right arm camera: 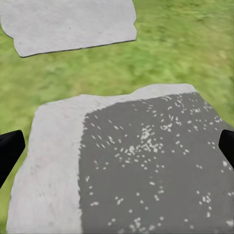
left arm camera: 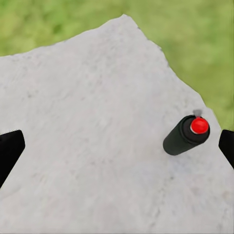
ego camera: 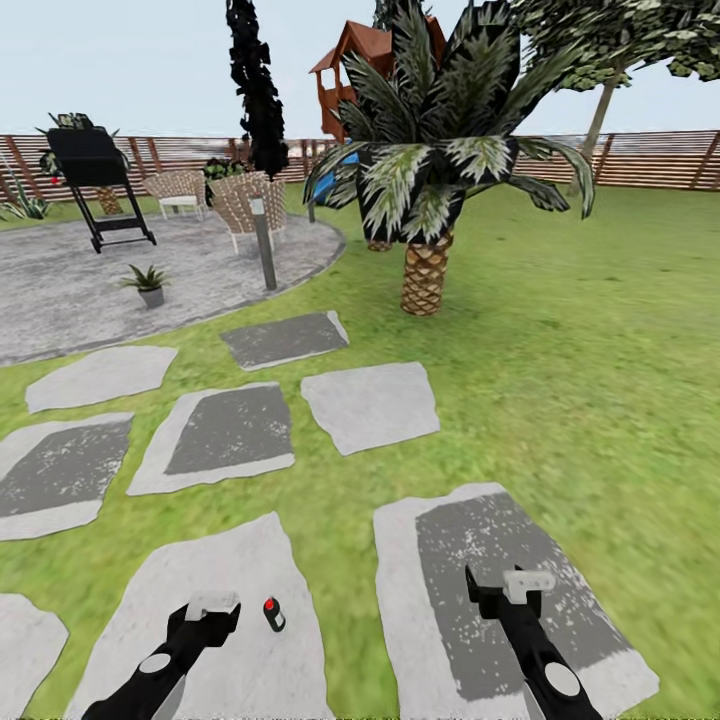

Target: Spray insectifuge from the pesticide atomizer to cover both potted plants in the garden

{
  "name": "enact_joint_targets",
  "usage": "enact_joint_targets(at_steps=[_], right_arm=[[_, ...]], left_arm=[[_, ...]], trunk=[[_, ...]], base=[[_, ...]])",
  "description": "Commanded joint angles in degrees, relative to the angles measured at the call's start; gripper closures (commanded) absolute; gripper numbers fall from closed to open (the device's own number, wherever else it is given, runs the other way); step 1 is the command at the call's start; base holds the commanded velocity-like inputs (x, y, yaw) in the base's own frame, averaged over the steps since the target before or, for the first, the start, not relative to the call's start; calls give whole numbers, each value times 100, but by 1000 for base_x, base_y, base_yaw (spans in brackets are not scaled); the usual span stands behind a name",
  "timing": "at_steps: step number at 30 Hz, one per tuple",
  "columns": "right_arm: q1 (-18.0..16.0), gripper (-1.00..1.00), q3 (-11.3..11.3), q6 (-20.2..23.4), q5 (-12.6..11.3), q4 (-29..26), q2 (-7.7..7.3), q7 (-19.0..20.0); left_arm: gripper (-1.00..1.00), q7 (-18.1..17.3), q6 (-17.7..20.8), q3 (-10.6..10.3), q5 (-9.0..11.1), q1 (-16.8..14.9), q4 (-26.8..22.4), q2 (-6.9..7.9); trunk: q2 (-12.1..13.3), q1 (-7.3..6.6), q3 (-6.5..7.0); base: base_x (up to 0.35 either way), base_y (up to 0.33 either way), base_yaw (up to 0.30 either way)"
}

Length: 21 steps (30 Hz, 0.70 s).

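left gripper point(ego camera: 212, 607) hangs over a pale stepping slab point(ego camera: 240, 600), fingers spread wide, nothing between them. the pesticide atomizer point(ego camera: 273, 613) stands on that slab just beside the gripper, on its right-finger side; the left wrist view shows it as a dark cylinder with a red cap point(left arm camera: 186, 135), close to one fingertip point(left arm camera: 227, 146) but apart from it. right gripper point(ego camera: 527, 587) hovers over a neighbouring slab with a dark speckled patch point(right arm camera: 151, 165), also released and empty. far ahead of the left gripper, one potted plant point(ego camera: 148, 283) sits on the round grey patio point(ego camera: 60, 290). a palm point(ego camera: 425, 190) stands on the lawn point(ego camera: 600, 350) ahead of the right gripper, fence point(ego camera: 650, 160) behind.
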Motion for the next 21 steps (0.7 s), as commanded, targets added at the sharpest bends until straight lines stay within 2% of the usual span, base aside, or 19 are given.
enact_joint_targets(at_steps=[1,6,21], right_arm=[[-2,-100,0,-17,-2,3,0,-2],[-2,-100,0,-17,-2,3,0,-2],[-2,-100,8,-17,-2,6,0,-2]], left_arm=[[-100,-24,-18,10,-4,-4,4,0],[-100,-24,-18,10,2,-11,3,0],[-100,-24,-18,10,5,-33,5,0]], trunk=[[-43,21,-32],[-244,131,-166],[-845,461,-546]], base=[[0,0,0],[0,0,-63],[0,0,-185]])
